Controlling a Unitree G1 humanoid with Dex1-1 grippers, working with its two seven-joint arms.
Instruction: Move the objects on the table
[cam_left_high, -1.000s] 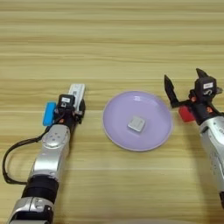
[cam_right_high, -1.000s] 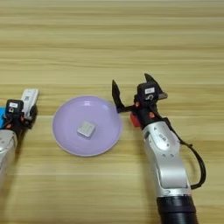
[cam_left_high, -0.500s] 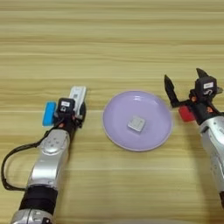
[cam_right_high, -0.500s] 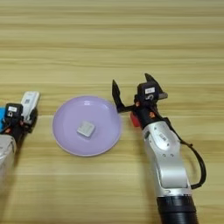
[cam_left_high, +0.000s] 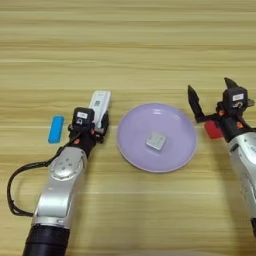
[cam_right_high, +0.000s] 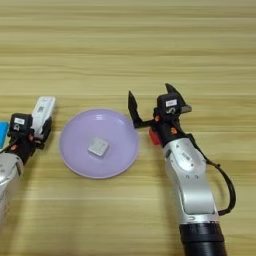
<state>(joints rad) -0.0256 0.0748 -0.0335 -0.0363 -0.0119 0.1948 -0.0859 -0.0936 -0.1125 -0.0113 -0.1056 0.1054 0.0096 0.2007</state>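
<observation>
A long white stick lies left of the purple plate, and its near end sits between the black fingers of my left gripper, which is shut on it. A pale grey square block rests in the middle of the plate. Right of the plate, a small red cube lies on the wooden table. My right gripper stands open over the cube, one finger by the plate's rim and the other further right. The cube sits below the gripper, behind the fingertips.
A small blue bar lies on the table just left of my left gripper. A black cable loops beside my left forearm. My right forearm runs to the near edge.
My left gripper and the white stick have shifted a little to the right, toward the plate. The right gripper, red cube, grey block and blue bar have stayed put.
</observation>
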